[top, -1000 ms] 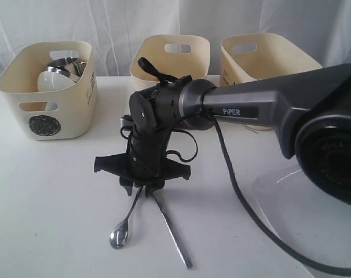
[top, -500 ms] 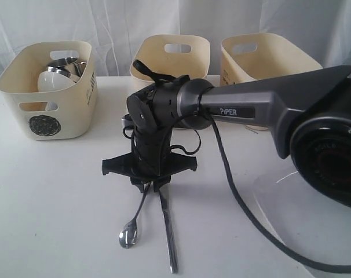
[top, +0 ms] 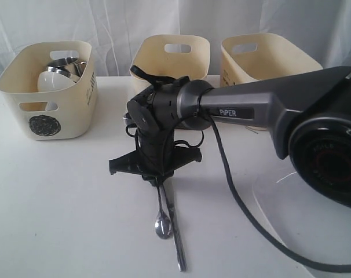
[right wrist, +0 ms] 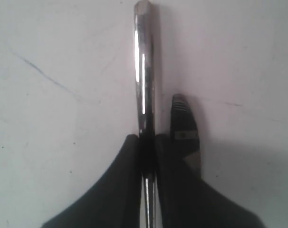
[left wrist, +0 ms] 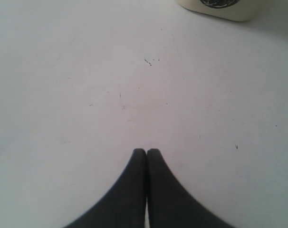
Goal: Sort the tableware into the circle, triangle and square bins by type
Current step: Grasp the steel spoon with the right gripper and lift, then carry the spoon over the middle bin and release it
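Steel mugs (top: pixel 61 62) and a white bowl (top: pixel 51 81) sit in the circle bin (top: pixel 77 110); the right gripper (top: pixel 158 180) clamps the spoon (top: pixel 176 249), and the left gripper (left wrist: pixel 146 152) is pinched together, empty.

Bright, even light with soft shadows (wrist views slightly blurred); glare perhaps washes out the table (top: pixel 54 208).

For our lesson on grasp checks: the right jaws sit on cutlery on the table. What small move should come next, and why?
Probably a short straight lift. The right gripper has its jaws pressed on a steel handle, while the spoon and knife lie close together on the table, so a small rise would show what is truly held.
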